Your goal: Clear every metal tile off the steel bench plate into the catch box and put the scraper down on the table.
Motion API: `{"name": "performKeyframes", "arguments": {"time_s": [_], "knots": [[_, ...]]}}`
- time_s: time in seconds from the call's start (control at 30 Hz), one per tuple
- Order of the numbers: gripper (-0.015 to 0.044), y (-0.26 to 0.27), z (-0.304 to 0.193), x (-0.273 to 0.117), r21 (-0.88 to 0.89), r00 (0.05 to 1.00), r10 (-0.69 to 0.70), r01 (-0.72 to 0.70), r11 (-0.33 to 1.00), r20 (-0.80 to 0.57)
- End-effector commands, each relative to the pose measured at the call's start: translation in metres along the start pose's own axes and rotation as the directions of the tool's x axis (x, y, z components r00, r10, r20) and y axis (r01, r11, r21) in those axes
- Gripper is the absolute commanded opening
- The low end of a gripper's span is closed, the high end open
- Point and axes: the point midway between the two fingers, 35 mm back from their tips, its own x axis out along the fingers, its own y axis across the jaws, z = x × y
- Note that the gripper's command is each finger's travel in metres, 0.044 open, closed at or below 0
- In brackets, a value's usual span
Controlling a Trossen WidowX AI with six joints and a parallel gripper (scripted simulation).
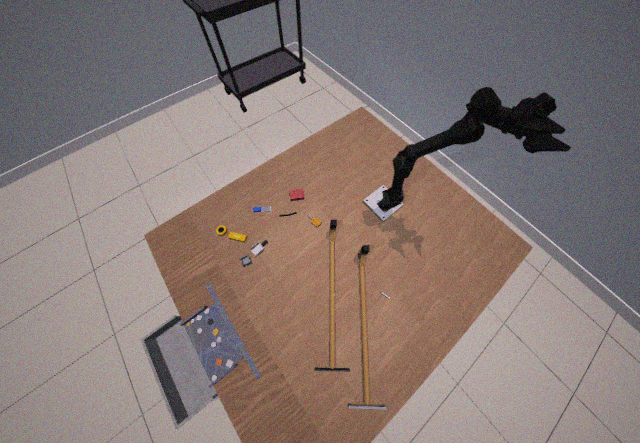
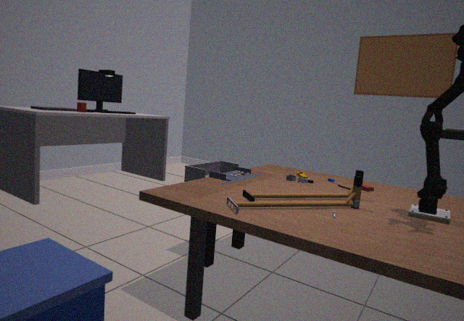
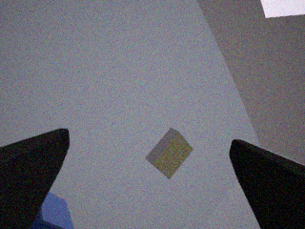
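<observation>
My gripper (image 1: 567, 139) (image 3: 152, 142) is open and empty, held high beyond the arm's base, away from the tools. A long wooden-handled tool (image 1: 363, 324) (image 2: 292, 204) with a light metal blade lies on the table. A similar tool (image 1: 332, 298) (image 2: 299, 196) with a black blade lies beside it. Both have dark raised grips at the arm's end. Several small tiles, among them a white tile (image 1: 229, 363) and an orange tile (image 1: 219, 362), lie scattered on the steel plate (image 1: 227, 347). The catch box (image 1: 166, 386) (image 2: 196, 173) adjoins the plate's far side; no tiles are discernible inside.
A red block (image 1: 296, 194), a blue-ended item (image 1: 261, 209), a yellow ring (image 1: 221, 230), a yellow block (image 1: 237, 236) and an orange tool (image 1: 315, 221) lie on the table. A small white stick (image 1: 385, 295) lies beside the metal-bladed tool. A black cart (image 1: 263, 71) stands beyond the table.
</observation>
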Motion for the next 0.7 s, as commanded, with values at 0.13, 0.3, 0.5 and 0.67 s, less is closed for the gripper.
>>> {"name": "performKeyframes", "arguments": {"time_s": [0.13, 0.3, 0.5, 0.67], "knots": [[0.0440, -0.004, -0.018, 0.008, -0.004, 1.000, -0.025, 0.025, 1.000, -0.007], [0.0440, -0.006, -0.029, 0.013, -0.005, 0.999, -0.037, 0.037, 0.999, -0.014], [0.0440, -0.009, -0.043, 0.017, -0.005, 0.998, -0.048, 0.048, 0.999, -0.026], [0.0440, -0.011, -0.055, 0.020, -0.004, 0.998, -0.055, 0.055, 0.998, -0.038]]}}
